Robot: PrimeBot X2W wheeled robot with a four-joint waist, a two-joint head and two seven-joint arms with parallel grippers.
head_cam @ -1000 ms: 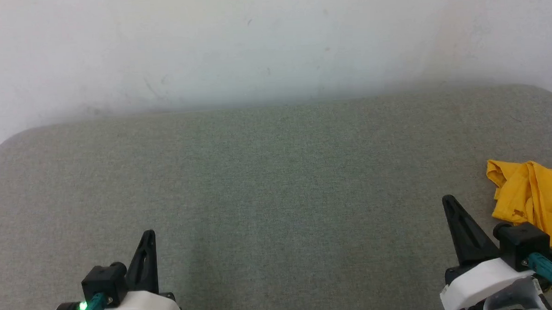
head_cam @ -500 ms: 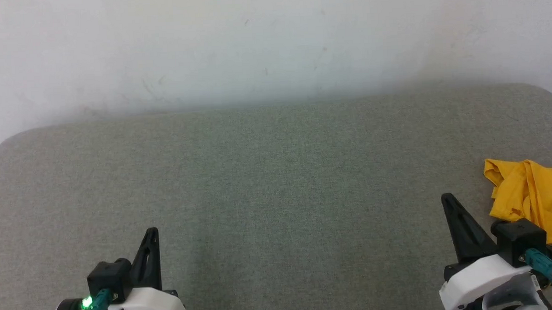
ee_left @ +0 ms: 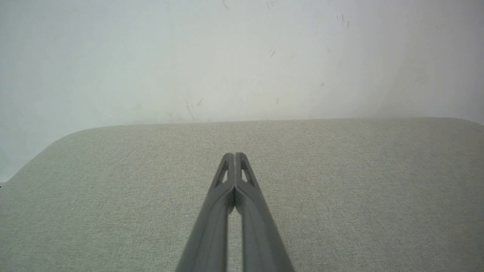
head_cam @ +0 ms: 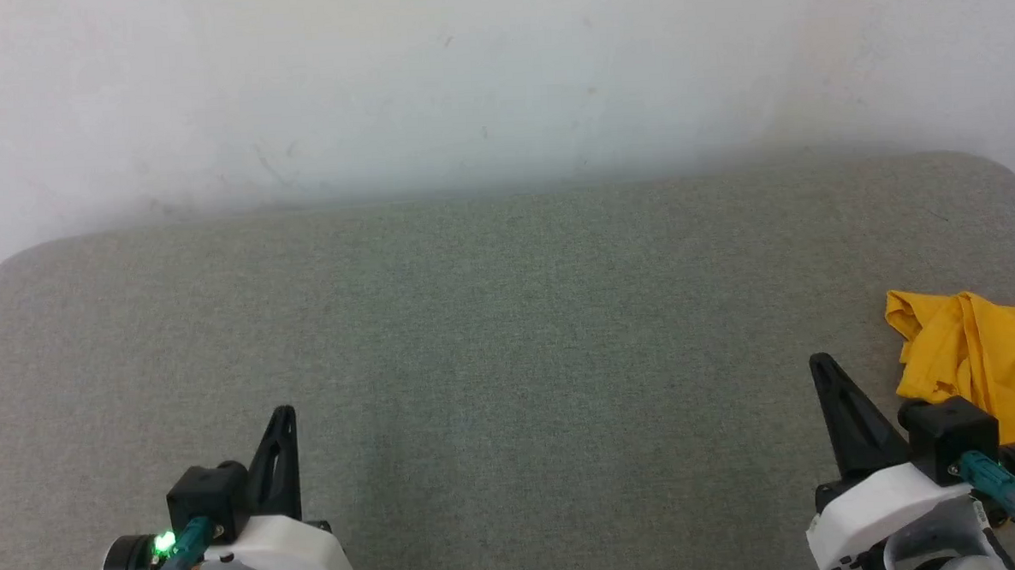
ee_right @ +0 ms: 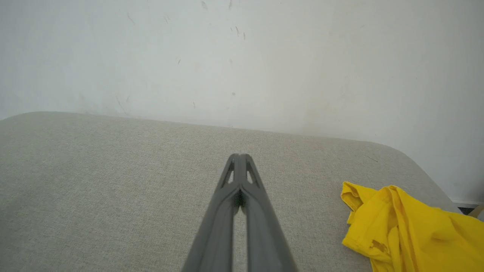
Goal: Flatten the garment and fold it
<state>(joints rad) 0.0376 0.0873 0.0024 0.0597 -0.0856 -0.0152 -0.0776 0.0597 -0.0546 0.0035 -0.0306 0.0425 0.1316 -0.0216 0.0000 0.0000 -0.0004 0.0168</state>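
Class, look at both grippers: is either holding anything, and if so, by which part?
Nothing is held. The left gripper and right gripper are both shut with fingertips together, empty; the garment lies crumpled on the grey surface, apart from both.

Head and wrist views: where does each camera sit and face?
Head: on the head, facing forward and down over the surface; left gripper lower left, right gripper lower right.
Left wrist: on that wrist, facing along its shut fingers toward the wall.
Right wrist: likewise, along its own shut fingers.
Shared: head and right wrist both show the garment at the right.
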